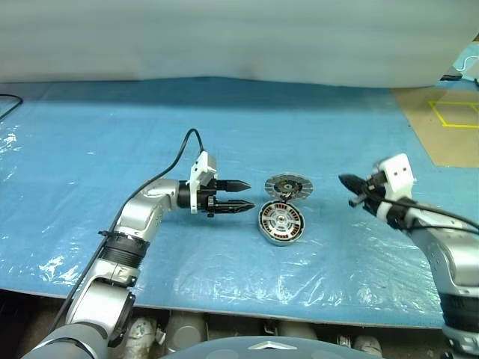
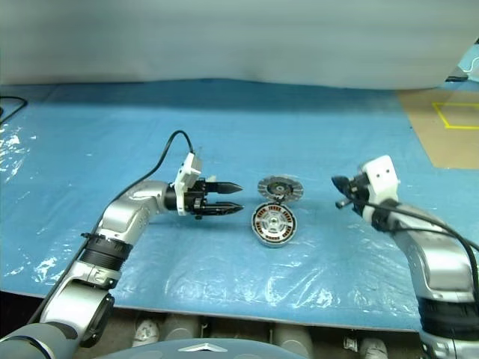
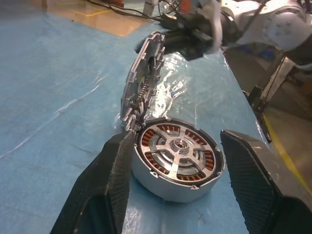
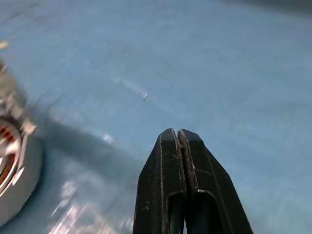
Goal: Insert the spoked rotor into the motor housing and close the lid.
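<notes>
Motor housing (image 1: 281,223): on blue sheet, spoked rotor (image 3: 176,151) seemingly seated inside. Lid (image 1: 287,185): tilted open against housing rim, closing outstanding. Left gripper (image 1: 241,195): fingers apart, empty, beside housing. Right gripper (image 1: 346,181): fingers together, empty, well clear

So the whole tabletop (image 1: 224,120) is covered in a blue plastic sheet (image 1: 90,149), pretty wrinkly and shiny, catching glare mostly along the near edge of the sheet. Behind the sheet's far edge there's a plain pale grey-white wall or panel (image 1: 224,37) running straight across. Off the sheet's far right corner you get a brown floor (image 1: 441,127) with yellow tape lines (image 1: 453,112) marking out a box. A black cable (image 1: 7,105) pokes in at the sheet's far left edge.
</notes>
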{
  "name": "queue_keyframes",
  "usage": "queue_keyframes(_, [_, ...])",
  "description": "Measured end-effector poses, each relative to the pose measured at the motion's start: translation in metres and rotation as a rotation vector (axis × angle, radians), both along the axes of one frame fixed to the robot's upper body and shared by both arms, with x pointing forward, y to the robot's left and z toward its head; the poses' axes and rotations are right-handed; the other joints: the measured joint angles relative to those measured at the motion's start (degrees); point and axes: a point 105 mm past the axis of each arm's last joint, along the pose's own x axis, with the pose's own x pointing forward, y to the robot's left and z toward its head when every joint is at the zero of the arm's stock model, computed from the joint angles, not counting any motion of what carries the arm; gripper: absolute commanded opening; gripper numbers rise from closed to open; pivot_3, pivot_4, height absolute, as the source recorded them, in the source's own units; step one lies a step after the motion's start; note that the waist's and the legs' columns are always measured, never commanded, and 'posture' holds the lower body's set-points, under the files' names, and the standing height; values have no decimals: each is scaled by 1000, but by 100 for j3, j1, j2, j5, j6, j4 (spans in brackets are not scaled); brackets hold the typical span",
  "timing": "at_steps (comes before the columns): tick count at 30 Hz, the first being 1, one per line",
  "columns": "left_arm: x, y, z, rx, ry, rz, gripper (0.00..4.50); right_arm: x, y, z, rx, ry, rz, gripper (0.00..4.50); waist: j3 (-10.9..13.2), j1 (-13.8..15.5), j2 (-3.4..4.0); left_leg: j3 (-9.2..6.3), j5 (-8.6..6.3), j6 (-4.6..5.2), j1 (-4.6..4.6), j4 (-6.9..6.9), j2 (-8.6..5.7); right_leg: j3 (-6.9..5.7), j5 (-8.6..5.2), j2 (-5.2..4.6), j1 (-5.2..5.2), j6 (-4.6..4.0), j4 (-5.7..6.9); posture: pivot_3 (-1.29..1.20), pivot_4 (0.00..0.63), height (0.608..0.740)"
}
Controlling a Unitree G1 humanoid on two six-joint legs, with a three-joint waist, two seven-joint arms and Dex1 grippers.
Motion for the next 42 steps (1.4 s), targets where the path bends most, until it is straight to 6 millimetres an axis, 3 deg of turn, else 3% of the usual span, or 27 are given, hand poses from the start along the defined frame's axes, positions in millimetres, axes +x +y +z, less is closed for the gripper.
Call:
queue_keyframes(3, [1,0,1,12,-45,-2,2961,18,31,7,-3,-25,120,0,1,-22,3,0,1,0,-9,-1,0,-2,-3,1,-4,-7,-2,0,150,740])
queue_keyframes(7, [1,2,1,19,-51,1,2961,26,57,10,-16,-12,250,0,1,-19,4,-2,9,12,-29,0,-1,-6,-2,1,-14,-7,1,0,150,740])
queue_keyframes(13, [4,5,0,27,-51,27,2961,6,85,12,-45,49,499,0,3,-6,6,-3,10,16,-31,1,3,-10,-3,1,-16,-8,1,0,150,740])
queue_keyframes(18, [2,6,-2,27,-49,43,2961,-18,91,13,-91,70,612,0,3,25,6,-3,4,8,-28,10,7,-9,-3,1,-14,-9,2,0,150,740])
queue_keyframes(25, [3,5,-1,27,-37,54,2961,-39,100,-2,-114,114,675,0,3,57,6,-1,1,2,-20,20,8,-5,-1,1,-10,-11,10,0,150,740])
queue_keyframes(29, [4,4,1,27,-37,57,2961,-48,99,-22,-114,173,654,0,3,71,6,-1,1,2,-22,20,7,-6,-1,1,-10,-11,6,0,150,740])
queue_keyframes(35, [5,3,5,27,-46,47,2961,-53,94,-43,-131,197,596,0,2,72,6,-1,0,1,-19,20,7,-5,-1,1,-9,-11,7,0,150,740])
queue_keyframes(42, [5,3,6,27,-46,38,2961,-54,96,-45,-136,158,564,0,2,69,4,-1,-1,2,0,20,6,-2,-1,0,9,-10,7,0,150,740])
